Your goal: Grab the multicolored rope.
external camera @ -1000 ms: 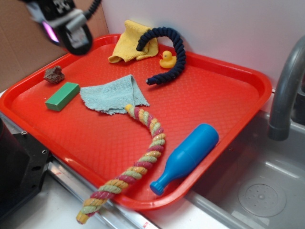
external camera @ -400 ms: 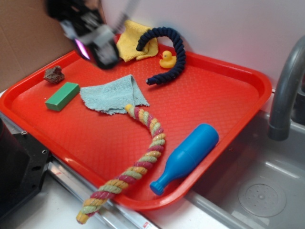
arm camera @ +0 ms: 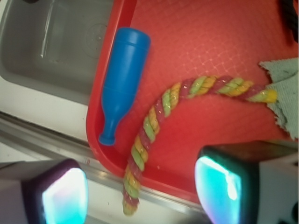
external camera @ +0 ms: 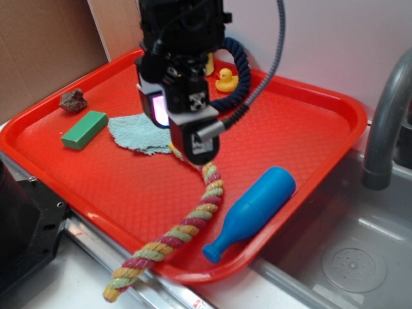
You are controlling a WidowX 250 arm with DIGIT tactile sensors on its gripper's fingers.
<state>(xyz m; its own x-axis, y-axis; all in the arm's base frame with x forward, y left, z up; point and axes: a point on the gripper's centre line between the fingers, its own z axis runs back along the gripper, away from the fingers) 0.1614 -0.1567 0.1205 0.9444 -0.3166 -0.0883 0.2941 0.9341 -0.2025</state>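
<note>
While my end effector (arm camera: 140,191) hangs spread wide and holds nothing, the multicolored rope (arm camera: 161,109) below looks fat and twisted, pink, yellow and green, with no words.

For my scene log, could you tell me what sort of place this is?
Probably a kitchen-sink setup: a red tray sits beside a steel sink with a grey faucet.

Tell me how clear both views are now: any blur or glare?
Exterior view: sharp, evenly lit, gripper hides the rope's upper end. Wrist view: slightly soft, rope and bottle readable; the fingers glow cyan and blurred.
</note>
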